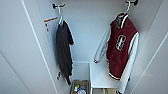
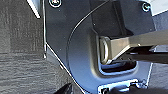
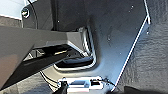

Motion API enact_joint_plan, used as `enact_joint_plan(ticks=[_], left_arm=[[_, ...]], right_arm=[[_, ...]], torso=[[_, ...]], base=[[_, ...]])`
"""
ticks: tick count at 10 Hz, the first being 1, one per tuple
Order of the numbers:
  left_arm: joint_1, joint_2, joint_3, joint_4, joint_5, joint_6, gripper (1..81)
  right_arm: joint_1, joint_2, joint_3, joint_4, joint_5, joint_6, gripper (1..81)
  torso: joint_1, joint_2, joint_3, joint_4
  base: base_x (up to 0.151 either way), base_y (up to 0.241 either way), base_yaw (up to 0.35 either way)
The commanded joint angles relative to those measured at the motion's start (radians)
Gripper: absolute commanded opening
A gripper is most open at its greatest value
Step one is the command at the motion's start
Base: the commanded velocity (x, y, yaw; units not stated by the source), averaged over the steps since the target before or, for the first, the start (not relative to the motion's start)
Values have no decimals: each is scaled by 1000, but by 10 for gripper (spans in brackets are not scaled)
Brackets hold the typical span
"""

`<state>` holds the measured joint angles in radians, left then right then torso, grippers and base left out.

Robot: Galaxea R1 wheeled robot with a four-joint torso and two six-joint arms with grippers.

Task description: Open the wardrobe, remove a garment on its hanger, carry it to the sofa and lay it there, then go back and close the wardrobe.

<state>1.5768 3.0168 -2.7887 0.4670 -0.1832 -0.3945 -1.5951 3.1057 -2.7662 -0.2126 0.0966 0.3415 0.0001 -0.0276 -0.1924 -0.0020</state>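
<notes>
The white wardrobe (image 1: pixel 87 27) stands open in front of me, its doors swung out at the left (image 1: pixel 17 50) and right (image 1: pixel 155 60). Inside on the right hangs the garment (image 1: pixel 121 47), a maroon jacket with white sleeves and a white chest emblem. It hangs from a thin white hanger (image 1: pixel 128 7) hooked on a dark peg near the top. On the left inside, a black T-shirt (image 1: pixel 63 50) hangs from another white hanger (image 1: pixel 60 15).
A white shelf or box (image 1: pixel 81 70) sits low in the wardrobe, and left of it is a bin with small coloured items (image 1: pixel 80 88). Grey carpet (image 2: pixel 20 62) shows under the arms in both wrist views (image 3: pixel 155 55).
</notes>
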Motion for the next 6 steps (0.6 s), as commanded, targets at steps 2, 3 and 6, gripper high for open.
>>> enact_joint_plan(ticks=[2,3,6], left_arm=[[-11,-1,-3,2,50,5,811],[-11,-1,-3,2,50,5,811],[-11,-1,-3,2,50,5,811]], right_arm=[[17,7,2,-10,-60,-1,811],[17,7,1,-11,-60,-1,811],[22,9,1,-11,-60,-1,811]], torso=[[0,0,0,0],[0,0,0,0],[0,0,0,0]], base=[[89,0,0],[89,0,0],[89,0,0]])
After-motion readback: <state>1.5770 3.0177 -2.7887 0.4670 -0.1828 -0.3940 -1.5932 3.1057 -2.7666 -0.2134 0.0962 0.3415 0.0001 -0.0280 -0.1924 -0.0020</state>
